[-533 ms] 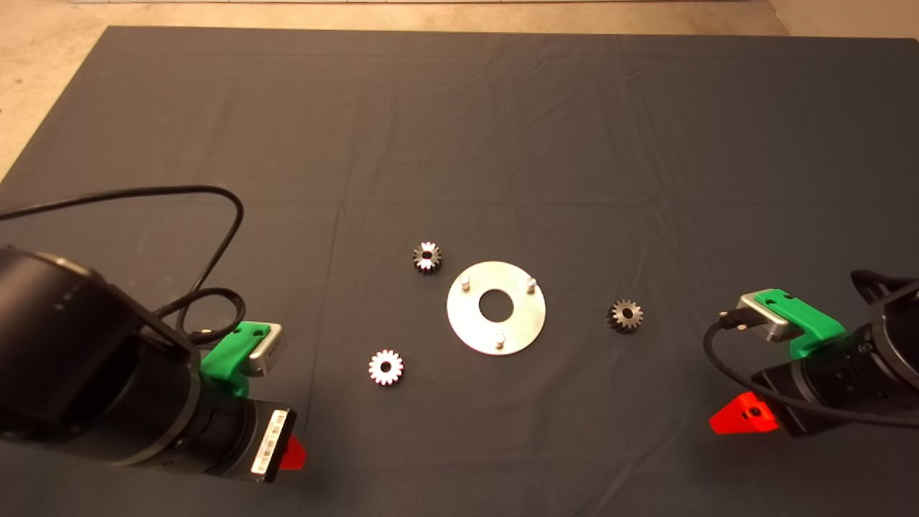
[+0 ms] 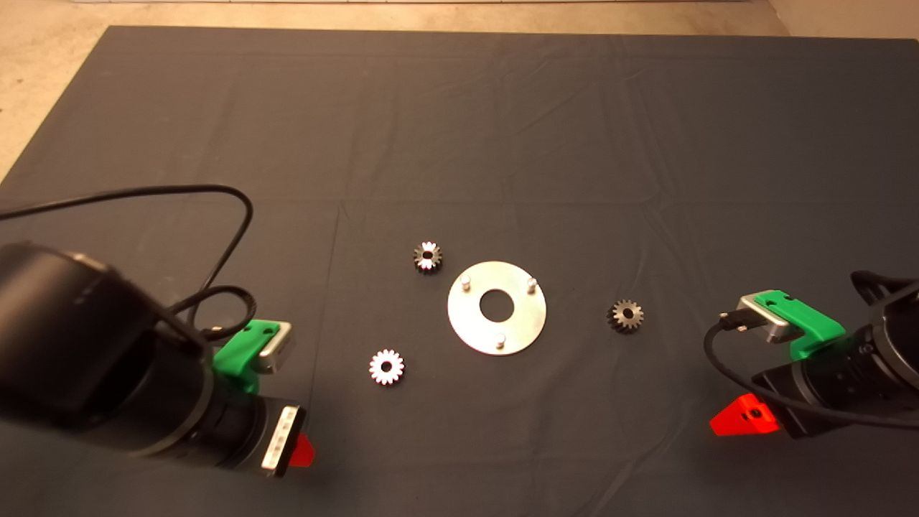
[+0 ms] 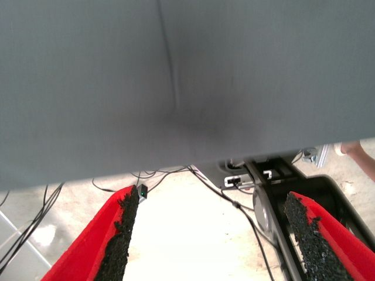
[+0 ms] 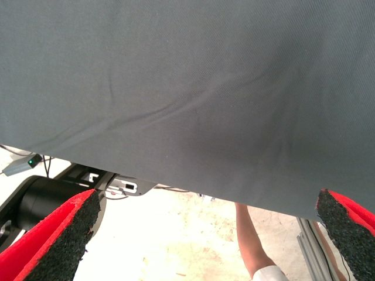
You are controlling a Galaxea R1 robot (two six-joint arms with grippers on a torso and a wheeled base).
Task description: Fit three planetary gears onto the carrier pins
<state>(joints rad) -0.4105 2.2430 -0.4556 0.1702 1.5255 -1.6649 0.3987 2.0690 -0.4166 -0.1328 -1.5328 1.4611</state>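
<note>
A flat round silver plate lies mid-mat with three carrier pins: one at the far left, one at the far right, one at the near side. All pins are bare. Three planetary gears rest flat on the mat: one just beyond the plate's left rim, one nearer and to the left, one to the right. My left gripper hovers at the lower left, open, nothing between its fingers. My right gripper waits at the lower right, open and empty.
The dark mat has creases running across it. The wrist views show the mat's near edge with pale floor, cables and a dark base beyond. A person's leg shows on that floor.
My left arm has shifted slightly rightward. The gears, plate and right arm have not moved.
</note>
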